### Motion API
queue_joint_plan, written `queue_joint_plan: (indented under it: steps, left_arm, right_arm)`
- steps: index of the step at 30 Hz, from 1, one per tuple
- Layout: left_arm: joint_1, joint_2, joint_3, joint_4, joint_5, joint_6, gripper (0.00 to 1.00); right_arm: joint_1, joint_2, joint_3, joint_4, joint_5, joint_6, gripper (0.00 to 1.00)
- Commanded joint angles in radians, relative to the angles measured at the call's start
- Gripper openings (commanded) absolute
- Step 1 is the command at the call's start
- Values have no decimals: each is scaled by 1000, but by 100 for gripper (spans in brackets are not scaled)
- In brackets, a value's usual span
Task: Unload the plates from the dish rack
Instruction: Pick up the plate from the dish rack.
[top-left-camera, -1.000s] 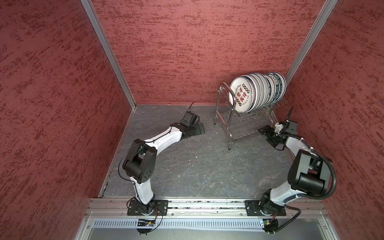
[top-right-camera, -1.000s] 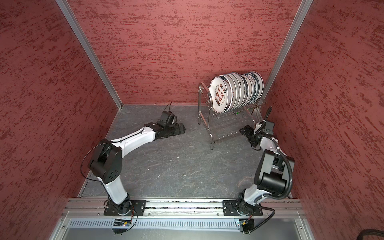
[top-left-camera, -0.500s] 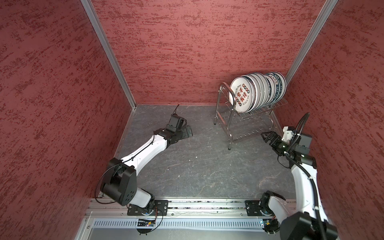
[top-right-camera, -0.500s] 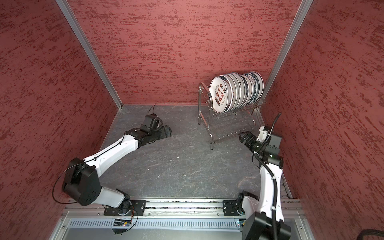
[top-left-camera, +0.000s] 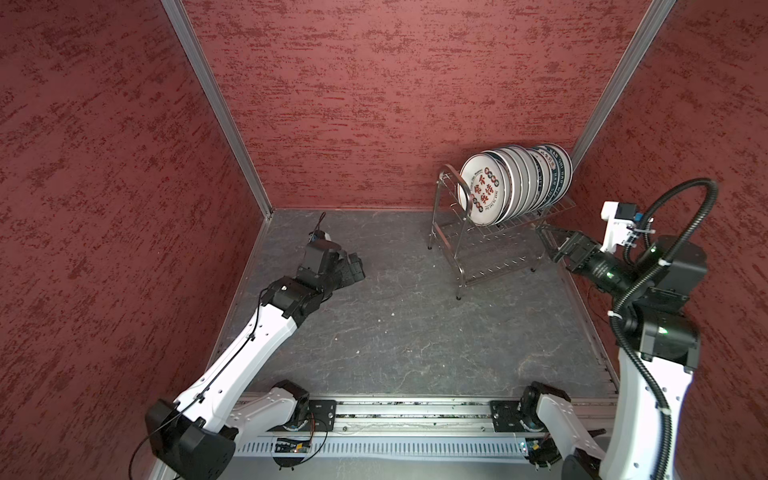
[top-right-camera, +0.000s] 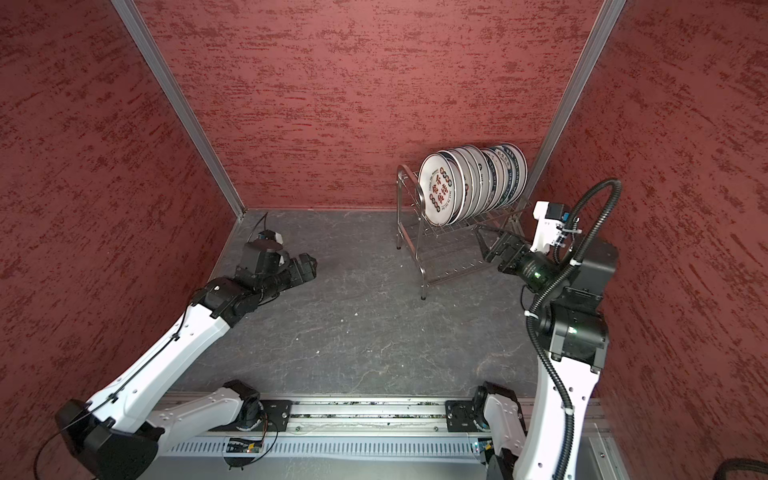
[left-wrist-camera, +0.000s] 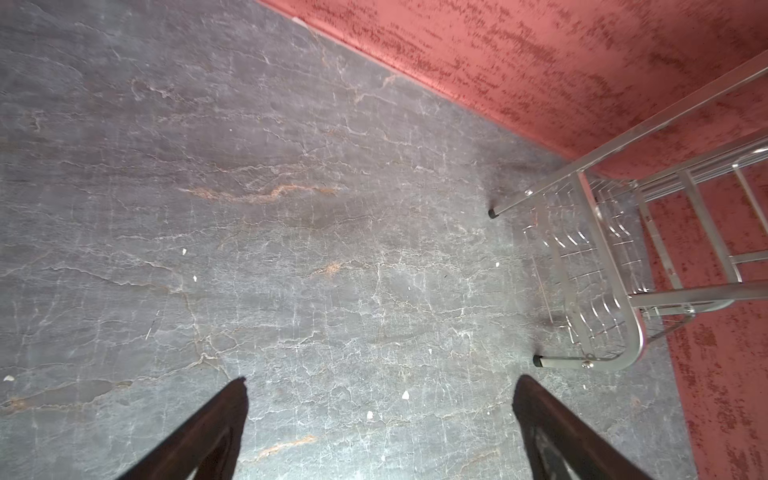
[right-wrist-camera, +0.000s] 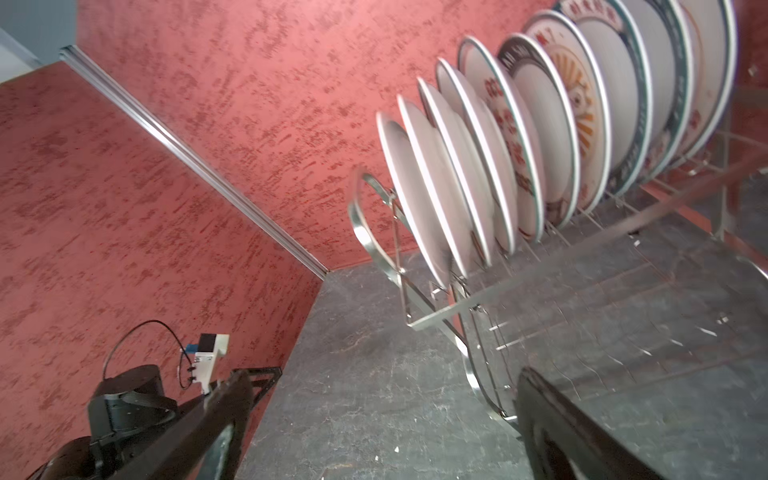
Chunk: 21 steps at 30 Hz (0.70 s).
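Several white plates stand on edge in a row on the upper shelf of the steel wire dish rack at the back right corner. The frontmost plate shows red and black characters. My right gripper is open and empty, just right of the rack's right end, level with the upper shelf. My left gripper is open and empty, well above the grey floor, well left of the rack.
Red textured walls close in the back and both sides, and the rack stands close to the back wall and right wall. Grey stone-look floor spreads between the two arms. The metal base rail runs along the front edge.
My left gripper has drawn back leftwards, away from the rack. My right arm has reared up, and its gripper has lifted from beside the lower shelf to the upper shelf's height.
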<state>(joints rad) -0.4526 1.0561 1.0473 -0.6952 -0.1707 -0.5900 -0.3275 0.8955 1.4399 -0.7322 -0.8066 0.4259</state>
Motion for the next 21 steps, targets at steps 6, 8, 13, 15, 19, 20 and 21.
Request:
queue_joint_plan:
  steps: [6, 8, 13, 15, 19, 20, 21]
  left_arm:
    - [9, -51, -35, -12, 13, -3, 99]
    - [10, -37, -16, -21, 14, 14, 99]
    - [11, -21, 20, -40, -12, 45, 99]
    - [13, -21, 26, -33, -19, 53, 99]
    - [25, -5, 38, -14, -20, 52, 99]
    - [30, 3, 41, -9, -16, 50, 99]
    - [32, 10, 45, 0, -11, 50, 99]
  right_arm:
    - [237, 215, 325, -111, 164, -79, 99]
    - [300, 308, 426, -130, 198, -104, 99]
    - [360, 548, 714, -266, 336, -194, 99]
    - [377, 647, 823, -339, 406, -226, 99]
    - [420, 750, 952, -418, 478, -276, 99]
    - [426, 759, 962, -423, 482, -280, 99]
    - [437, 771, 973, -430, 499, -285, 98]
